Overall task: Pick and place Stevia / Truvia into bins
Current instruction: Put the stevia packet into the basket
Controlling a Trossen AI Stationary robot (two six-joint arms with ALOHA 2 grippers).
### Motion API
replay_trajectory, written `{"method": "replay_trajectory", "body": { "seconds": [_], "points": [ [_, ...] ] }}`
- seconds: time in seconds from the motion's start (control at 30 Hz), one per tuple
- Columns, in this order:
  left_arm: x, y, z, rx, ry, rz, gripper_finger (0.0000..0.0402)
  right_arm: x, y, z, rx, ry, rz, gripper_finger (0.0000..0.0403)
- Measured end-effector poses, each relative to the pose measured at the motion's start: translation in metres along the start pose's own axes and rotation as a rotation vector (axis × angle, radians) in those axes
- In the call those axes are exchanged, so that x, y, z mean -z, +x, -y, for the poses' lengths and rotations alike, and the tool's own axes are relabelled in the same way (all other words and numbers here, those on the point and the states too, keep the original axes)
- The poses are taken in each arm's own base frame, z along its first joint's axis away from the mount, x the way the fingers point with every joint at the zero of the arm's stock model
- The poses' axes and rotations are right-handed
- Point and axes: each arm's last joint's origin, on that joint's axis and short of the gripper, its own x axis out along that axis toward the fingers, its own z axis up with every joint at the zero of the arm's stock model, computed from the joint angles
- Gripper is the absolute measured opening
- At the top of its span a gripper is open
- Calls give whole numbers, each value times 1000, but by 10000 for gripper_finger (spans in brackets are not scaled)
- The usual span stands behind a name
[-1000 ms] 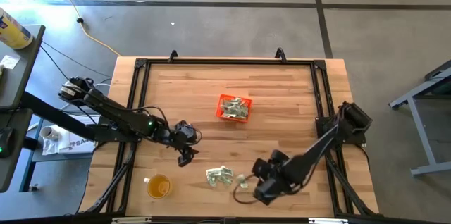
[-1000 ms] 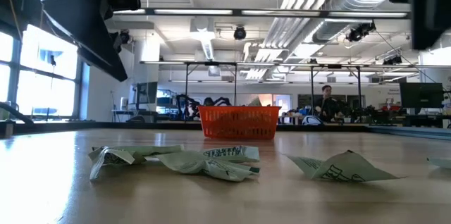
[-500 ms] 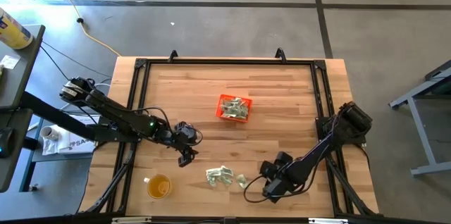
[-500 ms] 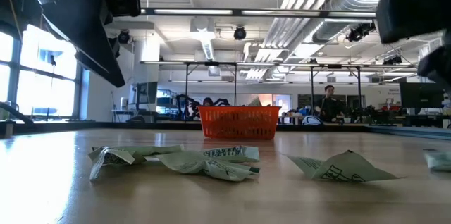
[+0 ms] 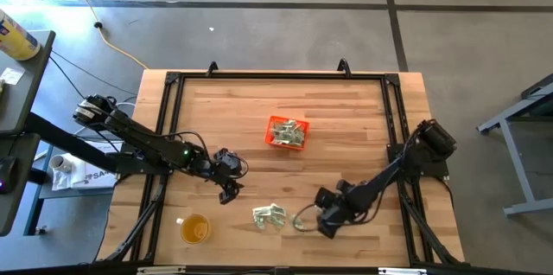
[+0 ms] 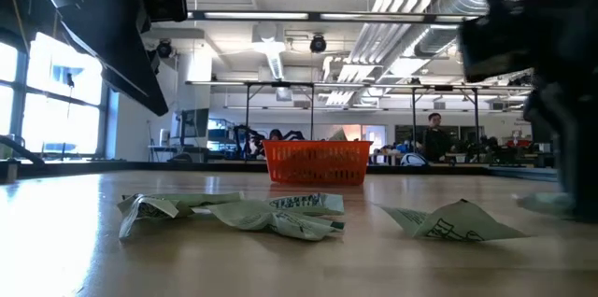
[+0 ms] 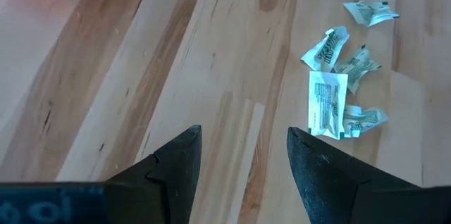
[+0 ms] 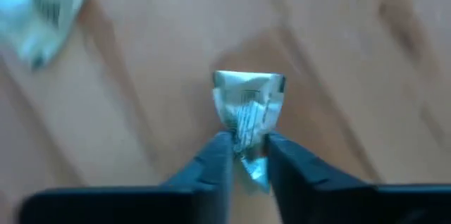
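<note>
Handling like scraps of thin paper, by the look of them: light, soft, already crumpled, liable to slip or flutter, so best pinched across a flat edge or fold. Right gripper (image 8: pixel 245 155) clamping one Stevia / Truvia sachet (image 8: pixel 248 108) between nearly closed fingers, low over the bench near its front edge, right of the middle, arm reaching in from the right side with the wrist tipped down. More loose sachets (image 5: pixel 270 215) lying in a small cluster just beside it, toward the front edge. Orange bin (image 5: pixel 287 132) sitting near the bench centre, holding sachets. Left gripper (image 7: pixel 239 155) hovering left of centre, fingers apart, holding nothing.
</note>
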Motion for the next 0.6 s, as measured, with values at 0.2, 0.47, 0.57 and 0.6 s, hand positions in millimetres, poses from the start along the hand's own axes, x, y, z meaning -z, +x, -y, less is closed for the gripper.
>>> {"method": "replay_trajectory", "body": {
  "seconds": [0.2,0.47,0.57,0.6],
  "points": [
    [-1,0,0,-17,-1,14,243,-41,6,18,11,56,68,15],
    [0,0,-1,-25,-27,15,243,-113,-30,56,-28,216,422,10],
    [0,0,-1,-25,-47,15,243,-138,-45,80,-33,262,509,4],
    [0,0,-1,-25,-51,15,244,-147,-50,88,-45,276,541,3]
  ]
}}
